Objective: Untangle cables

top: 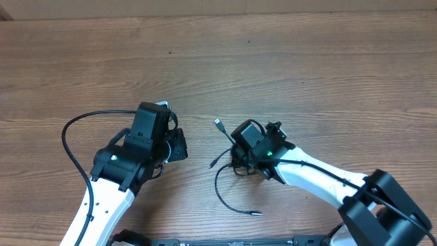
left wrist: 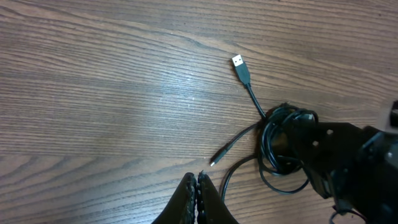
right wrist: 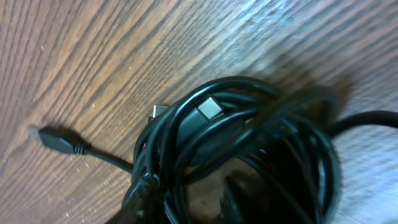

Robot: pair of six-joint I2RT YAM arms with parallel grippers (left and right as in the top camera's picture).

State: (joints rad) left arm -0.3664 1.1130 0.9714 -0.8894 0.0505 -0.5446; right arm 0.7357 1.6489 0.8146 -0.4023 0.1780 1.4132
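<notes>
**Item:** cables (top: 235, 164), thin black cords.

**Location:** we find them on the table (top: 205, 55), right of centre in the overhead view. Most of their length is wound into one tangled coil beneath the right arm's wrist.

**Loose ends:**
- A USB plug (top: 218, 124) lies clear at the upper left of the coil.
- A small plug (left wrist: 214, 162) points out to the lower left.
- One long loop trails below the coil to a third end (top: 256, 213).
- A silver plug (right wrist: 209, 110) sits buried among the strands in the right wrist view.

**Left pincer** (left wrist: 196, 186): pressed together and empty. It is near the small plug and apart from the coil, on the coil's left.

**Right pincer** (right wrist: 185, 199): down on the coil, with strands seeming to run between its fingers. The view there is dark and blurred, so we cannot tell whether it pinches them or merely straddles them.

**Progress:** we judge the task to be at an early stage. A few ends lie free, but no cord is separated from the rest.

**Left to do:** loosen the coil, draw each cord out, and lay the cords apart on the table.
</notes>
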